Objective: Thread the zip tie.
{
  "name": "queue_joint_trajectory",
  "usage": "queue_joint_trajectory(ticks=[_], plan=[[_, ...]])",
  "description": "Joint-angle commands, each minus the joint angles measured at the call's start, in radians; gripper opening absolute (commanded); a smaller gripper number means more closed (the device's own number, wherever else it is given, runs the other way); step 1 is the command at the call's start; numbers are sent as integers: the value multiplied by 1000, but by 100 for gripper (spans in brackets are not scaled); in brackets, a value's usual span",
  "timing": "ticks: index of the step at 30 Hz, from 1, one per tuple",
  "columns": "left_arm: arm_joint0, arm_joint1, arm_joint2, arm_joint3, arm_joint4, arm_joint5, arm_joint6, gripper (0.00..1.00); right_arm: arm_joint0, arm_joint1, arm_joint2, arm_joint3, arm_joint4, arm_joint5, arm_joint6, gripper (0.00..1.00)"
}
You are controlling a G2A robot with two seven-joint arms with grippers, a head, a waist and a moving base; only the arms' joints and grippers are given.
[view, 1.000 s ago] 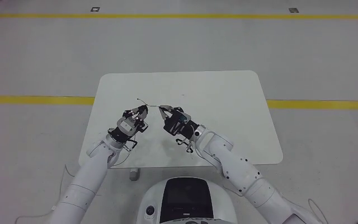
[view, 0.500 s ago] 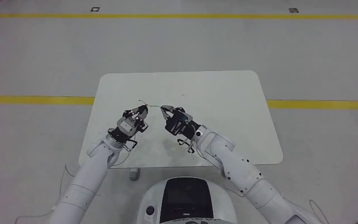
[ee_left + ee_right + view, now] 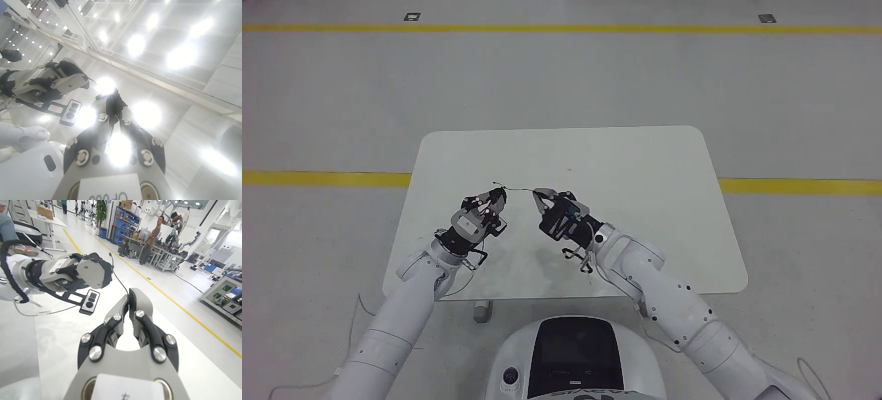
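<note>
A thin black zip tie [image 3: 520, 190] spans the gap between my two grippers above the white table [image 3: 642, 170]. The left gripper [image 3: 496, 197] is shut on it near its head end; the small square head [image 3: 109, 254] sticks out past the left gripper [image 3: 108, 273]. From there the strap [image 3: 119, 280] curves down into the right gripper [image 3: 129, 295], which is shut on its tail. In the top view the right gripper [image 3: 540, 197] faces the left one, a short way apart. In the left wrist view the left gripper [image 3: 115, 95] is closed, half lost in ceiling glare.
The table has bare surface around and beyond both grippers. Its far edge [image 3: 562, 130] lies well ahead, with grey floor and a yellow line [image 3: 802, 186] past it.
The right gripper has drawn slightly to the right, away from the left one, and the strap between them now spans a longer gap. The left arm has held still.
</note>
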Motion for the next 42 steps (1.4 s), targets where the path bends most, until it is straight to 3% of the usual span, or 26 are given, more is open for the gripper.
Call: queue_joint_trajectory(ticks=[1, 42], plan=[[0, 0, 0, 0, 0, 0, 0, 0, 0, 1, 1, 1, 0, 2, 1, 0], [0, 0, 0, 0, 0, 0, 0, 0, -23, 30, 10, -6, 0, 11, 53, 0]])
